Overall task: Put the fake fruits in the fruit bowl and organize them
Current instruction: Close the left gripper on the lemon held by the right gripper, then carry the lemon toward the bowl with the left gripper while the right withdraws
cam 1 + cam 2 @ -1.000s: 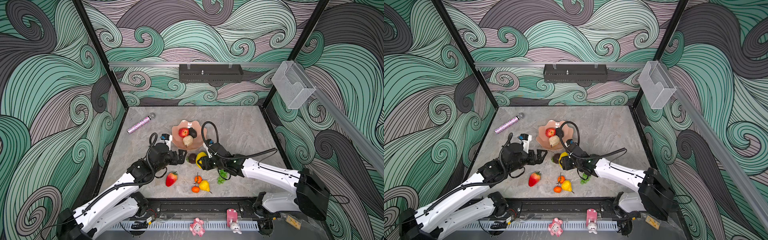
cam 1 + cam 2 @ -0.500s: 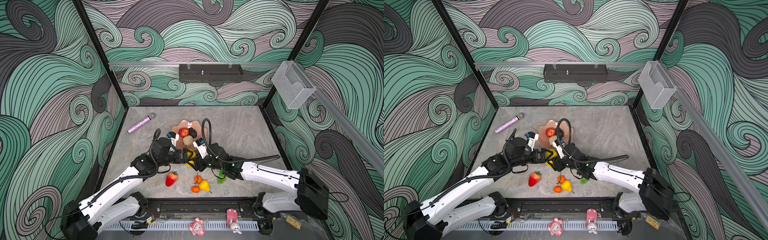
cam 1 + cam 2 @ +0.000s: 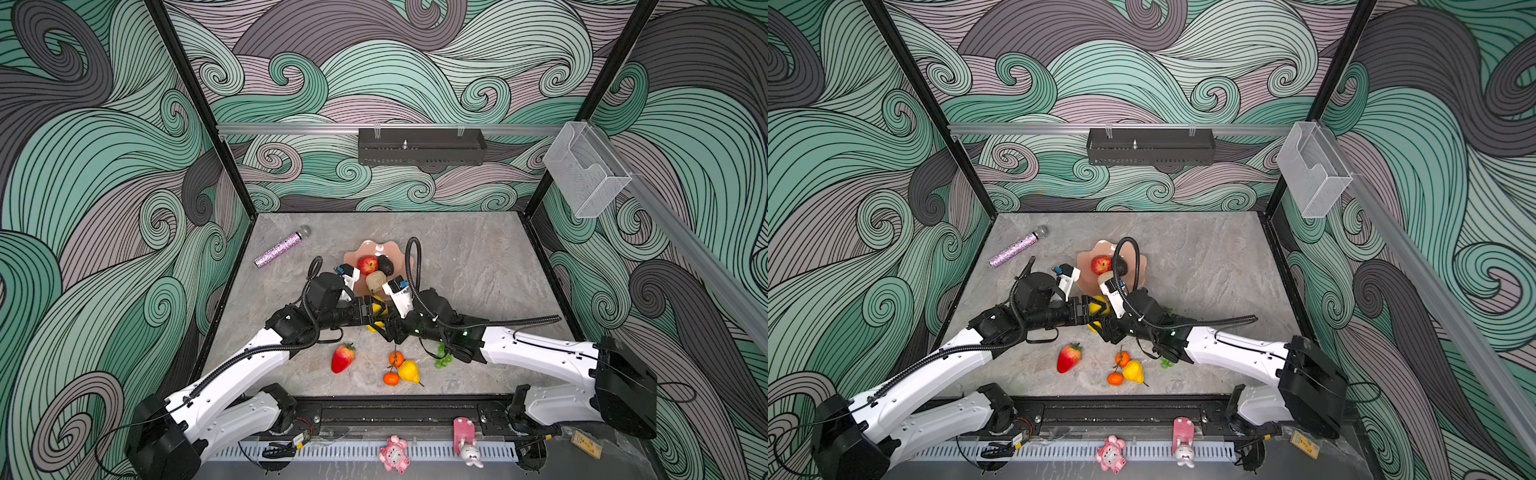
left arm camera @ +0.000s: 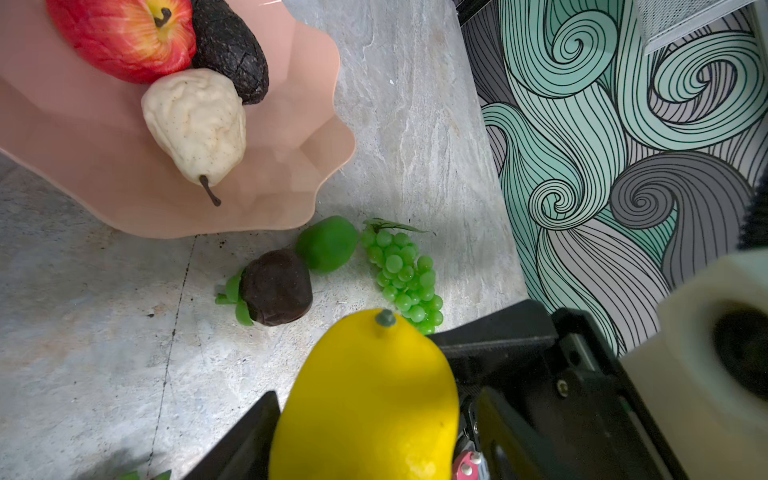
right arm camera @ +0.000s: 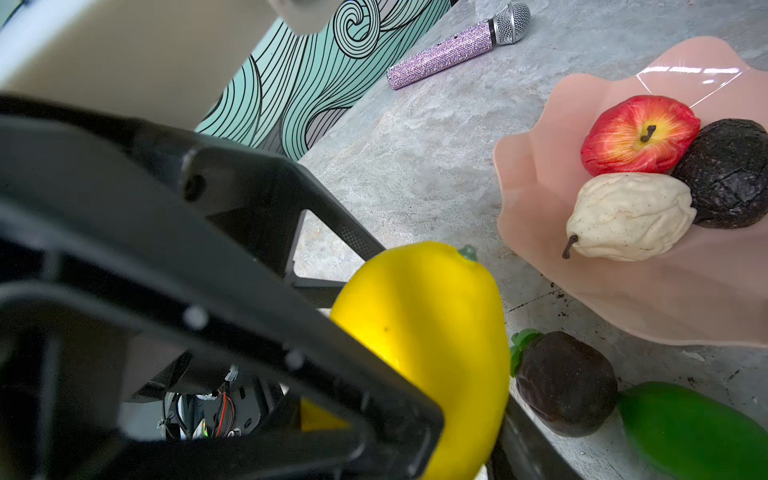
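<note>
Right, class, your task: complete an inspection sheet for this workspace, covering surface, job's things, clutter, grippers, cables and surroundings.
Surface: grey stone-look table, dark specks by the fruit bowl.
Job's things: fruit bowl holds apple, avocado, cream pear; lemon held between grippers; strawberry, tangerines, yellow pear, grapes, lime, dark round fruit lie outside.
Clutter: glittery microphone, back left.
Grippers: right gripper clamps lemon; left gripper straddles it, grip unclear.
Cables: right arm's hose arches over bowl.
Surroundings: clear wall box, black rail tray, wave-pattern walls.

Grey stone-look tabletop point(image 3: 478, 257) with pink bowl point(image 3: 356, 252), microphone point(image 3: 280, 249), strawberry point(image 3: 343, 358), tangerines point(image 3: 396, 358), pear point(image 3: 409, 371)
</note>
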`<state>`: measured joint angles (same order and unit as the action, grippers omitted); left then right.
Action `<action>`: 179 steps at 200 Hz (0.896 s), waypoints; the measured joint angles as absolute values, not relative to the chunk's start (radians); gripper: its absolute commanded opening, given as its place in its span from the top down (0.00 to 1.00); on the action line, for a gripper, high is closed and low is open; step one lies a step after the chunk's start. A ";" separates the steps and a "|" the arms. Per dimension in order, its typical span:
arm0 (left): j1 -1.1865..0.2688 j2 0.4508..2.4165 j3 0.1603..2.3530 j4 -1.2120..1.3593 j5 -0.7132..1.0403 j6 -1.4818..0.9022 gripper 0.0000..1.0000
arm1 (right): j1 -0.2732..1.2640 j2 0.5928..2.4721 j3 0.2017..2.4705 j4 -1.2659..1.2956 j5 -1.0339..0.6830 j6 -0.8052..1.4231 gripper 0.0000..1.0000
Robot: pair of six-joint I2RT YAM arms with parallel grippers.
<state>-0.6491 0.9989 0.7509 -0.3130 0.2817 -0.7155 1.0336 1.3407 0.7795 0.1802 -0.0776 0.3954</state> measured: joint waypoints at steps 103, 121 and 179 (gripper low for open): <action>-0.641 1.046 0.780 -0.342 0.236 -0.705 0.51 | 1.036 1.319 0.772 0.170 -0.017 0.398 0.17; -0.631 1.075 0.825 -0.383 0.191 -0.691 0.51 | 1.034 1.284 0.772 0.154 0.009 0.395 0.13; -0.554 1.206 0.949 -0.436 0.048 -0.690 0.52 | 1.006 1.158 0.719 0.108 0.075 0.381 0.11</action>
